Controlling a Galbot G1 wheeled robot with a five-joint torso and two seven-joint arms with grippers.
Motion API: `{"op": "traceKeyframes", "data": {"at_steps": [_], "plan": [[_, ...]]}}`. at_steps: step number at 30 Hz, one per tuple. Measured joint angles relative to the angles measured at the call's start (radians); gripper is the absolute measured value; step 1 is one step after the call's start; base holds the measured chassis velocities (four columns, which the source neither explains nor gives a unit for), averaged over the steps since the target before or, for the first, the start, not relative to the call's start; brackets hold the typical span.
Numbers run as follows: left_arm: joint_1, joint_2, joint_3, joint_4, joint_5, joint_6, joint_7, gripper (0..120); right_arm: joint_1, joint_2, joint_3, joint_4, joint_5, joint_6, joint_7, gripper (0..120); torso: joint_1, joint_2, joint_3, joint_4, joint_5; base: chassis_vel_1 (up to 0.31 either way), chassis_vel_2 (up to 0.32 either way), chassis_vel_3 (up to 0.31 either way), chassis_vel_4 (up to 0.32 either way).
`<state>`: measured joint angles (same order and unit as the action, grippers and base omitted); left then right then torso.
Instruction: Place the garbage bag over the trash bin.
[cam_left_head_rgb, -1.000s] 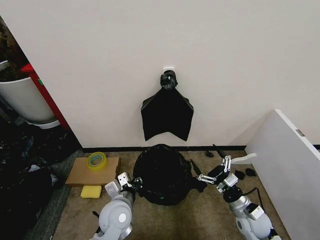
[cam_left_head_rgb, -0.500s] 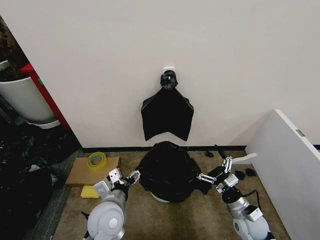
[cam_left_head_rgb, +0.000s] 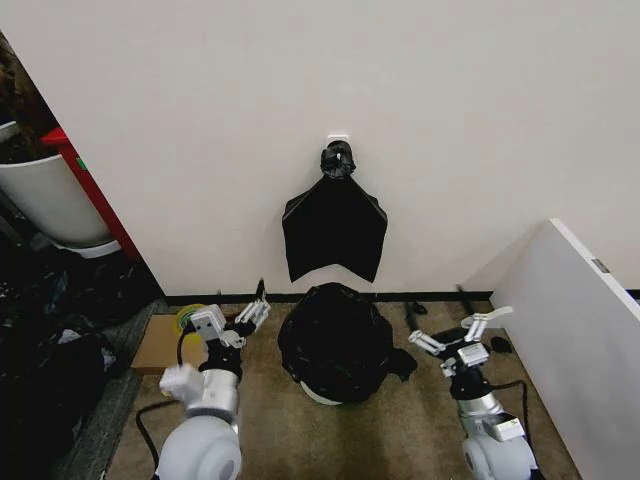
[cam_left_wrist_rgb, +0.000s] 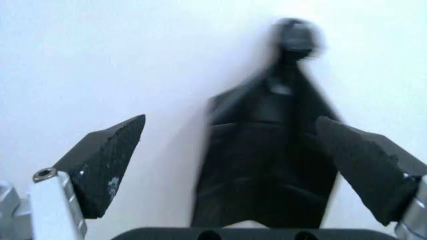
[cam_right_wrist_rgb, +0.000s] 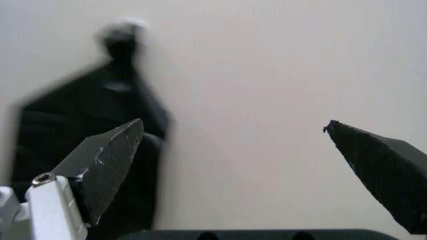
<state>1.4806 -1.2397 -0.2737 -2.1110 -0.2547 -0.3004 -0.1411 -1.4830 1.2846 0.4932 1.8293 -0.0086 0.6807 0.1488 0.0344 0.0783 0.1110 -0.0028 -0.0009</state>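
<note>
Head view. The garbage bag (cam_left_head_rgb: 334, 338), glossy and crinkled, is draped over the trash bin (cam_left_head_rgb: 322, 396), of which a pale sliver of base shows at the bag's 6 o'clock edge; both stand on the brown floor (cam_left_head_rgb: 390, 430) just before the white wall (cam_left_head_rgb: 450, 120). At the bag's 9 o'clock, apart from it, the left gripper (cam_left_head_rgb: 232, 323) is raised with its jaws spread wide, holding nothing. At the bag's 3 o'clock, also apart, the right gripper (cam_left_head_rgb: 452, 332) is likewise wide open and empty. At 12 o'clock above the bag, a flat black bundle (cam_left_head_rgb: 334, 230) with a knotted top hangs on the wall. A yellow tape roll (cam_left_head_rgb: 187, 317) rests on a cardboard sheet (cam_left_head_rgb: 158, 345) beyond the left gripper.

Both wrist views. Dark fingertips (cam_left_wrist_rgb: 107, 160) (cam_right_wrist_rgb: 107, 160) stand far apart, the hanging bundle (cam_left_wrist_rgb: 273, 150) (cam_right_wrist_rgb: 80, 125) beyond them.
</note>
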Motion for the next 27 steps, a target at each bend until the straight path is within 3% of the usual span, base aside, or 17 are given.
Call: {"op": "traceKeyframes", "data": {"at_steps": [5, 11, 17, 19, 22, 27], "plan": [[-0.01, -0.002, -0.01, 0.01, -0.007, -0.013, 0.054, 100, -0.048, -0.007, 0.005, 0.116, 0.025, -0.149, 0.107, 100, 0.0, 0.0, 0.0, 0.0002, -0.0001, 0.0, 0.0, 0.0, 0.0], [-0.024, -0.04, -0.042, 0.018, 0.018, -0.007, 0.08, 100, -0.063, 0.013, 0.013, 0.157, 0.005, -0.203, 0.131, 100, 0.0, 0.0, 0.0, 0.0002, 0.0001, 0.0, 0.0, 0.0, 0.0], [-0.042, -0.062, -0.207, 0.05, -0.067, -0.009, 0.168, 100, -0.065, 0.036, 0.026, 0.184, 0.009, -0.211, 0.136, 100, 0.0, 0.0, 0.0, 0.0003, 0.0, 0.0, 0.0, 0.0, 0.0], [-0.039, -0.055, -0.274, 0.065, -0.113, -0.033, 0.241, 100, -0.064, 0.042, 0.077, 0.191, 0.024, -0.189, 0.062, 100, 0.0, 0.0, 0.0, 0.0004, 0.0003, 0.0, 0.0, 0.0, 0.0], [-0.034, -0.052, -0.29, 0.068, -0.14, -0.04, 0.261, 100, -0.049, 0.047, 0.137, 0.181, 0.022, -0.153, -0.021, 100, 0.0, 0.0, 0.0, 0.0003, 0.0, 0.0, 0.0, 0.0, 0.0], [-0.027, -0.069, -0.267, 0.058, -0.164, -0.019, 0.254, 100, -0.045, 0.047, 0.142, 0.17, 0.071, -0.143, -0.062, 100, 0.0, 0.0, 0.0, 0.0003, 0.0001, 0.0, 0.0, 0.0, 0.0]]}}
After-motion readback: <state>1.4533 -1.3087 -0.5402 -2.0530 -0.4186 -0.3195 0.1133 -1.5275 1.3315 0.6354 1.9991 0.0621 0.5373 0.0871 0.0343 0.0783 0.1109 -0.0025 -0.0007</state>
